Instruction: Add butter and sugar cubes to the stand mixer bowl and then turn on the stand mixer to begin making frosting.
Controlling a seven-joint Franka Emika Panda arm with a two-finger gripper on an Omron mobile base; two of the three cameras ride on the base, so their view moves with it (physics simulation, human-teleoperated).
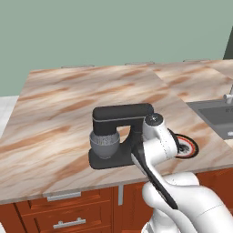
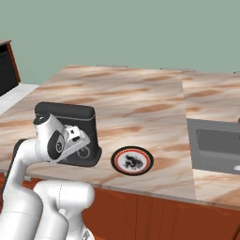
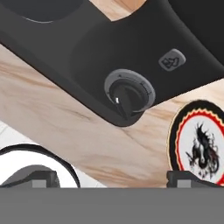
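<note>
Well, from the left base view the stand mixer sits on the marble counter, its grey stand mixer bowl under the head, with the white arm right against its column. From the right base view, a red-rimmed plate lies just beside the mixer. In the hand view the gripper stands wide open, holding nothing; the round dial lies ahead between the fingertips, apart from them.
</note>
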